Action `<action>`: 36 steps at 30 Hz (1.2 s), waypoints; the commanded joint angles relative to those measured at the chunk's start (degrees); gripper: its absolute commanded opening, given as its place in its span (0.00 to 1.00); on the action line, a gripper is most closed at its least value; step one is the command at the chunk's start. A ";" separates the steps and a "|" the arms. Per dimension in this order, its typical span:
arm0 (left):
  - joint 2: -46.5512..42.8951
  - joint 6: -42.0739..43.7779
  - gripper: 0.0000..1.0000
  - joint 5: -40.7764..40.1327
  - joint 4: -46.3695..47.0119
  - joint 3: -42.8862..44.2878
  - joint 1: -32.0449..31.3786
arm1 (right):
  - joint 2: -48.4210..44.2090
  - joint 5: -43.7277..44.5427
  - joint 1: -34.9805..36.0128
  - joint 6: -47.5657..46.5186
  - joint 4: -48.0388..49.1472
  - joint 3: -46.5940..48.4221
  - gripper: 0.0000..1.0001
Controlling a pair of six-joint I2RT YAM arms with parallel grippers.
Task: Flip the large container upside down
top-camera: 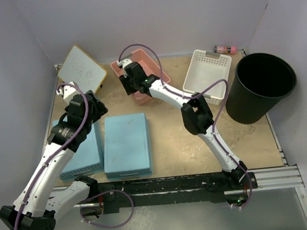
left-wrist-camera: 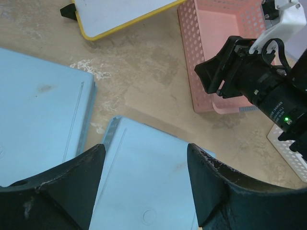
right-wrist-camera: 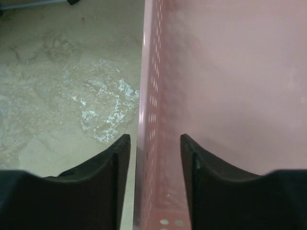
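The large container (top-camera: 264, 86) is a big round black tub standing upright, mouth up, at the table's far right edge. It shows only in the top view. My right gripper (top-camera: 127, 77) is far from it, at the left wall of a pink basket (top-camera: 157, 66). In the right wrist view its jaws (right-wrist-camera: 155, 139) stand slightly apart astride that basket wall (right-wrist-camera: 158, 96), one finger outside, one inside. My left gripper (top-camera: 91, 107) hangs partly open and empty above the blue baskets, also seen in its wrist view (left-wrist-camera: 145, 148).
Two flat blue baskets (top-camera: 126, 144) (top-camera: 84, 153) lie upside down at the near left. A white perforated basket (top-camera: 208, 70) stands between the pink basket and the tub. A whiteboard (top-camera: 81, 70) lies at the far left, a small pink bottle (top-camera: 225, 49) by the back wall.
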 commanded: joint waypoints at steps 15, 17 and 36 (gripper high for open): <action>-0.76 2.03 0.65 -0.63 -0.17 1.37 0.06 | -16.37 -9.75 -2.27 11.79 3.63 -1.04 0.00; -1.42 2.23 0.65 -0.69 -0.10 1.72 0.08 | -18.48 -13.59 -4.06 16.48 4.79 -3.54 0.00; -6.01 2.30 0.64 -0.96 -1.05 0.51 0.06 | -14.78 -48.23 -12.93 63.84 53.99 -23.04 0.00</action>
